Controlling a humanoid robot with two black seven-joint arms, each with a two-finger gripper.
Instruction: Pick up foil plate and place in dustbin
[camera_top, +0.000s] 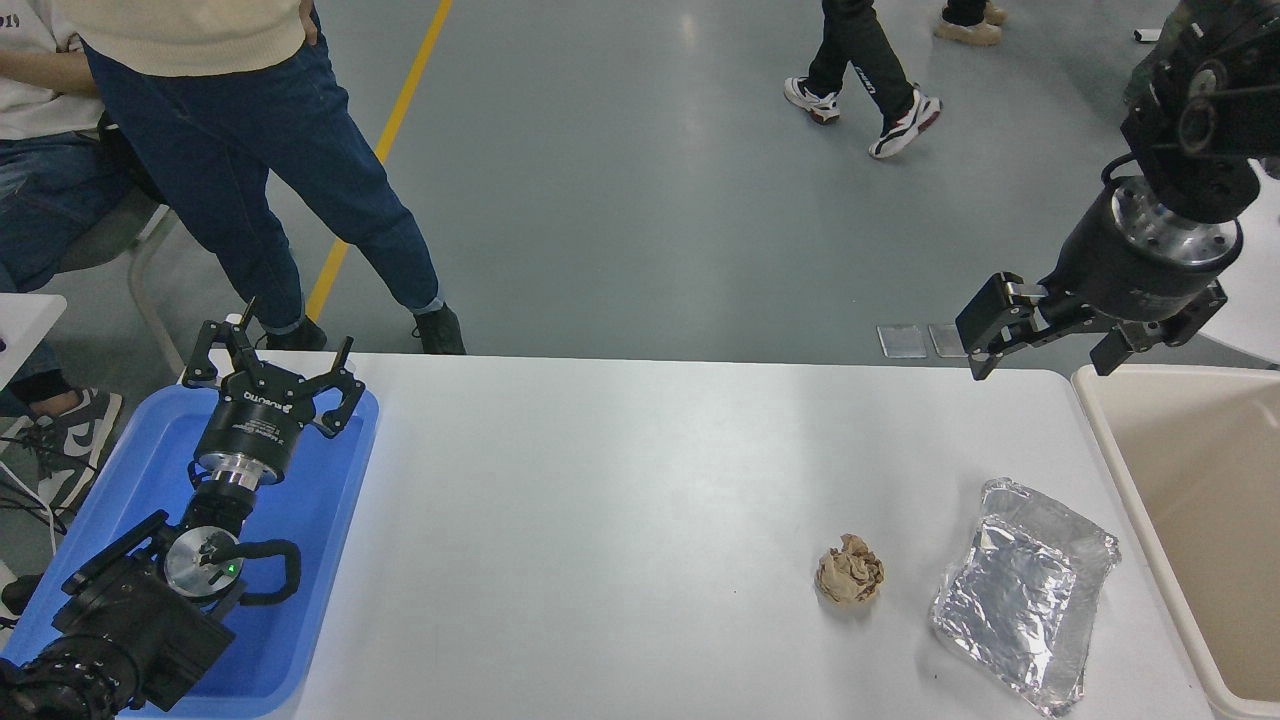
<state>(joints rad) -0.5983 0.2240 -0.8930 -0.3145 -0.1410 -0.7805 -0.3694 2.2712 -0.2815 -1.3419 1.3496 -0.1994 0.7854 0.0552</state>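
1. From the head view I look over a white table (620, 500) set on a grey floor with a yellow line; people stand and walk at the far side, one close to the table's left corner
2. The foil plate (1025, 592) lies flat on the table near its right edge, just beside the dustbin (1100, 440), whose beige rim fills the right margin, so I judge the carry will be short
3. A crumpled brown paper ball (850, 570) sits just left of the plate, apart from it; I must not catch it
4. My right gripper (1045, 340) hangs high over the table's far right corner, jaws spread and empty, well apart from the plate; the pick has not begun
5. My left gripper (270, 372) is parked over the blue tray (300, 640) at lower left, fingers splayed, holding nothing
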